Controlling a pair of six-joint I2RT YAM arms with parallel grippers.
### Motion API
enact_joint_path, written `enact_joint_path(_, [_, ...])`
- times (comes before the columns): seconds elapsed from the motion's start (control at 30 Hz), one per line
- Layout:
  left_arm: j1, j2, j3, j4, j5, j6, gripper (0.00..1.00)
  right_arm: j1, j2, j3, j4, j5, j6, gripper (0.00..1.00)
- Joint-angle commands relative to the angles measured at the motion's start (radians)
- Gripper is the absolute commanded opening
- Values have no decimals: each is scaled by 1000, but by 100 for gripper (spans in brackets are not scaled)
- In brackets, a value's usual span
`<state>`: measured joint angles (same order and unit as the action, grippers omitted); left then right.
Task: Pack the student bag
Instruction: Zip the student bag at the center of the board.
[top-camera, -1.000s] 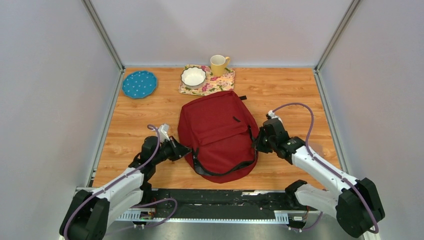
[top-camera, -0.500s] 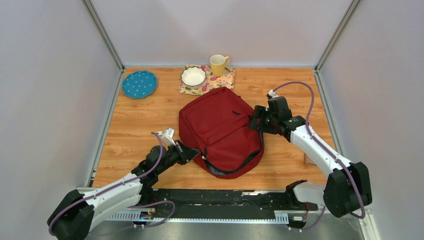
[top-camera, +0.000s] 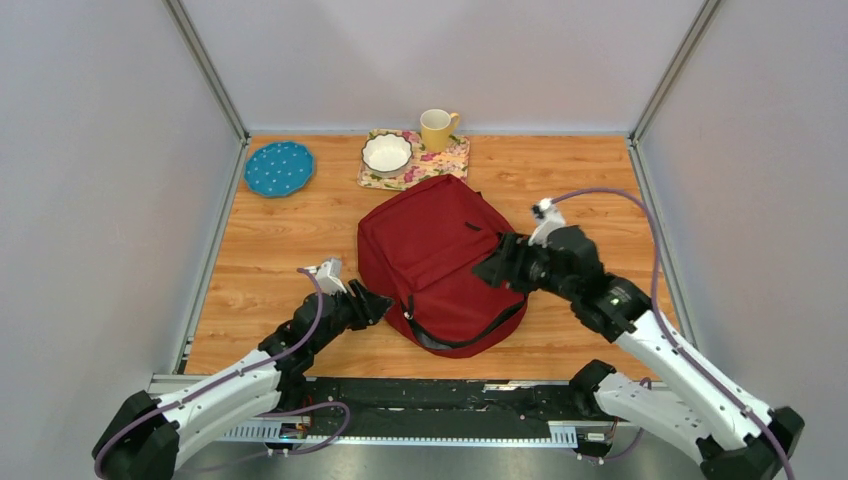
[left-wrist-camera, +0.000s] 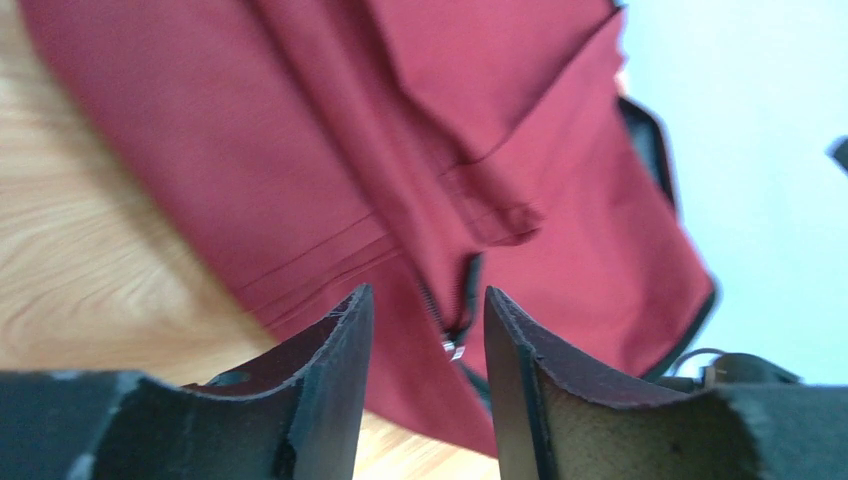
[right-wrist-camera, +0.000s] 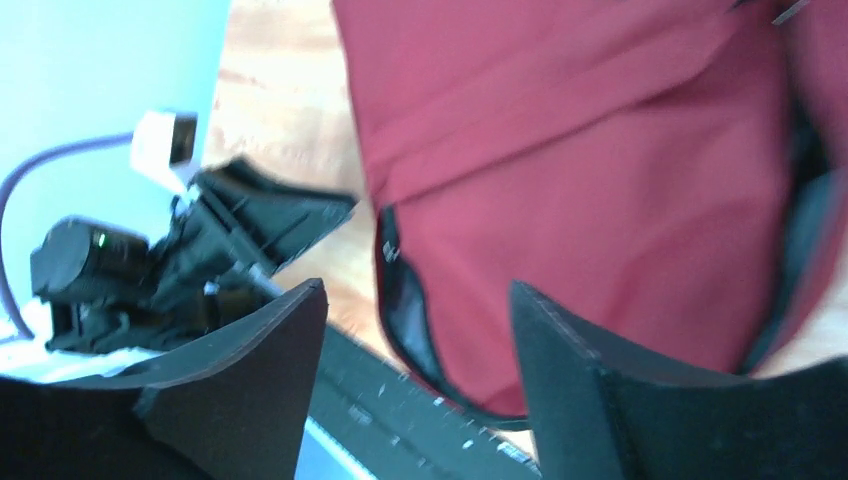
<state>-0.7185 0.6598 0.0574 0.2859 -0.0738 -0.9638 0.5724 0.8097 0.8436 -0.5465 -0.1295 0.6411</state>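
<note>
student bag (top-camera: 435, 255) lies flat mid-bench (top-camera: 290, 240), front pocket up and turned at an angle. Its top corner points to the far side and reaches the near edge of the floral mat (top-camera: 450, 162). A black line curves round its near end. Dark lining shows at the near rim in the top view and in the right wrist view, so the zip looks parted there.

left pincer (top-camera: 374, 303): low at the bag's near-left edge, just beside the fabric. In the left wrist view the fingers (left-wrist-camera: 325, 390) stand apart with a clear gap and nothing in it. The zip pull (left-wrist-camera: 452, 348) and red cloth sit beyond the tips. Holding nothing.

right pincer (top-camera: 492, 268): over the bag's right side, aimed left. In the right wrist view the fingers (right-wrist-camera: 560, 380) are spread wide, the bag shows between them, and they have no grip on it. Can't tell if the tips touch the cloth.

Far side of the bench: blue plate (top-camera: 279, 168) near the far-left corner, white bowl (top-camera: 386, 153) on the mat, yellow mug (top-camera: 436, 129) at the mat's far edge, handle to the right.
</note>
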Motion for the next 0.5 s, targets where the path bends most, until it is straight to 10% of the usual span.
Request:
enact_joint_path(0.0, [-2, 21, 59, -117, -46, 54, 59, 257, 58, -72, 129, 115, 201, 66])
enact_joint_path(0.47, [13, -42, 56, -263, -92, 63, 74, 601, 511, 101, 188, 571, 339, 42])
